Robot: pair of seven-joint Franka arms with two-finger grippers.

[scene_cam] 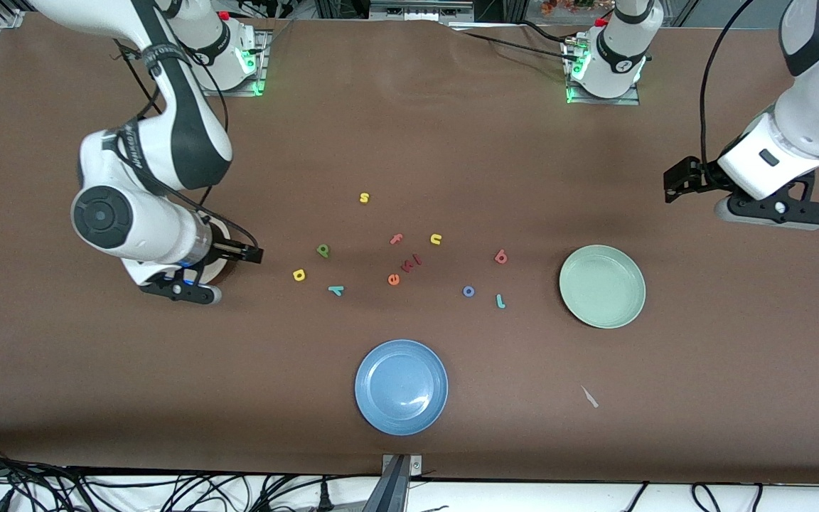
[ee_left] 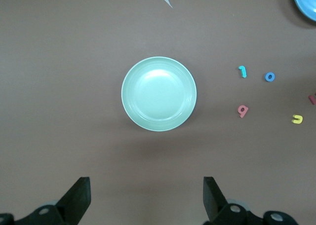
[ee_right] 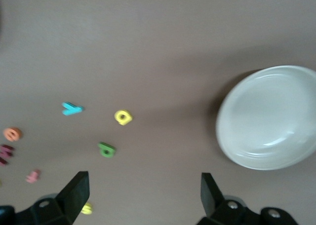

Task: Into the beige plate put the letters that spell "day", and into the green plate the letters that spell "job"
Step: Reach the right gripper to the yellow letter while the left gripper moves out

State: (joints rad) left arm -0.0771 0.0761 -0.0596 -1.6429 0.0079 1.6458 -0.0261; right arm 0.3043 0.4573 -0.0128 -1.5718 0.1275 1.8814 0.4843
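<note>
- We see both grippers empty with jaws wide: the left gripper [ee_left: 145, 198] above the table by the green plate [scene_cam: 602, 286], the right gripper [ee_right: 140, 198] near the beige plate [ee_right: 269, 117].
- The yellow "a" [scene_cam: 299, 274], green "d" [scene_cam: 323, 250] and teal "y" [scene_cam: 336, 289] lie toward the right arm's end; the red "b" [scene_cam: 500, 257], blue "o" [scene_cam: 468, 291] and teal "j" [scene_cam: 500, 301] lie beside the green plate.
- We think the fingers can slip on such tiny letters, or take the yellow "u" [scene_cam: 436, 240] by mistake.
</note>
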